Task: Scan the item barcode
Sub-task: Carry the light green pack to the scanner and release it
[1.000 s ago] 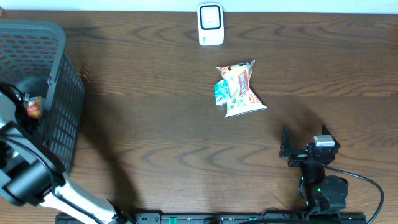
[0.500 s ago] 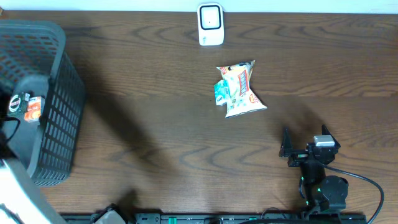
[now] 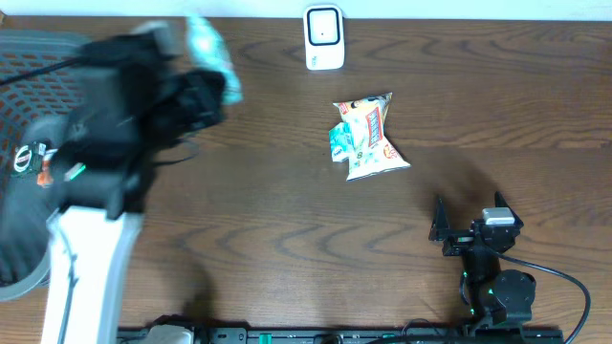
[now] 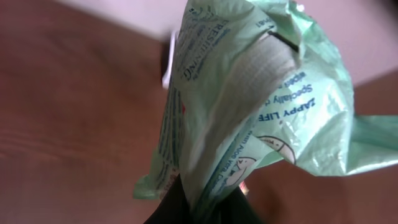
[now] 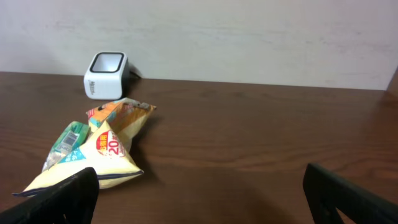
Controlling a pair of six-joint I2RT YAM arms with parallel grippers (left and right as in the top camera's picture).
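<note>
Blurred left end effector (image 3: pixel 208 88) with green packet (image 3: pixel 204 40)

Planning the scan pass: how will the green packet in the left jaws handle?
Likely floppy: the green packet creases and folds above the left gripper. Probably light, as one pinched edge holds it up. Wrinkled film may not scan flat.

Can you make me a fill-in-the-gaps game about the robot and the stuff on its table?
1. The left tool is shut on a crinkly ____ packet.
2. The right tool is ____, holding nothing.
3. The snack bags lie near the ____ scanner.

Missing words: green; open; white.
</note>
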